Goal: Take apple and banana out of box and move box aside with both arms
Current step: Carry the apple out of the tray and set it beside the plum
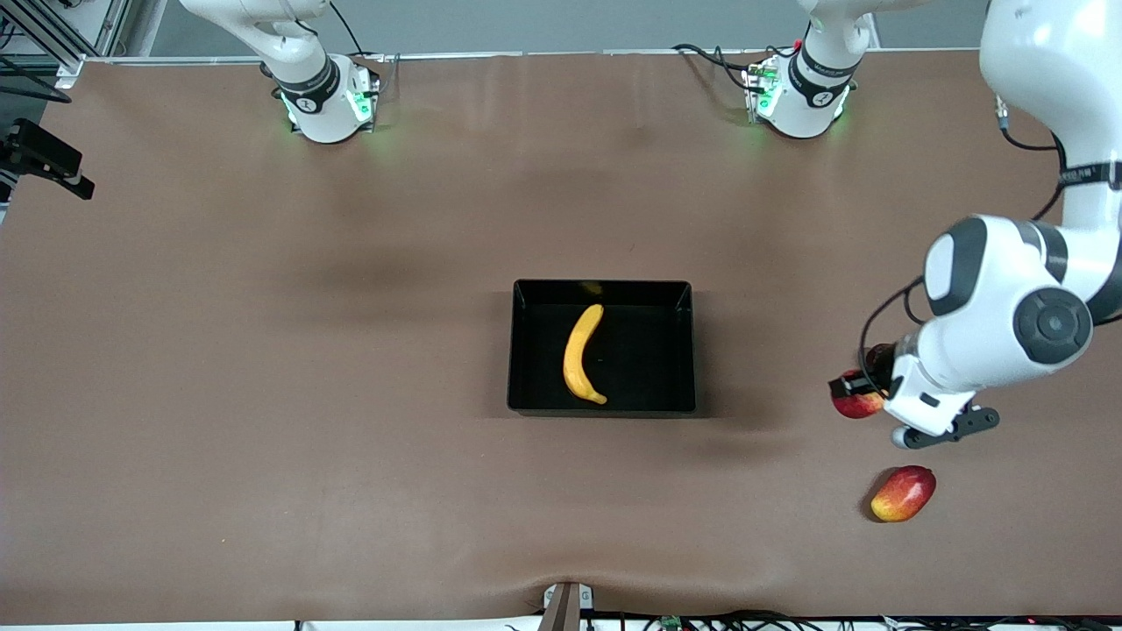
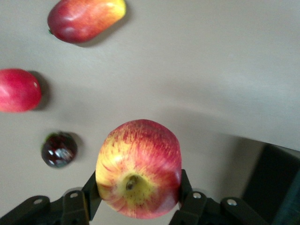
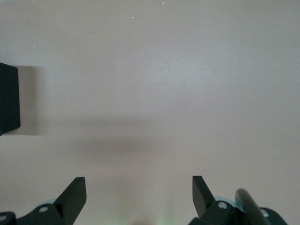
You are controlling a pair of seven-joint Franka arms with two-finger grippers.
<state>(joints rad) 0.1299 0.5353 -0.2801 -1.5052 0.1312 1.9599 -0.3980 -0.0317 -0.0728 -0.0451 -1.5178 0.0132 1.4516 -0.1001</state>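
The left gripper (image 2: pixel 136 199) grips the apple (image 2: pixel 138 168) above the table (image 1: pixel 263 350), stem dimple toward its wrist camera. The banana (image 1: pixel 583 354) lies in the box (image 1: pixel 601 289), its long axis running from the front camera toward the bases. The right gripper (image 3: pixel 139 192) is open over bare table.

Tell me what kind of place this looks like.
Probably a robotics lab bench, not a kitchen: two arms bolted to a brown-covered table, cables along its edge, and prop-like fruit. A banana lies in a black box; the left end effector holds an apple.
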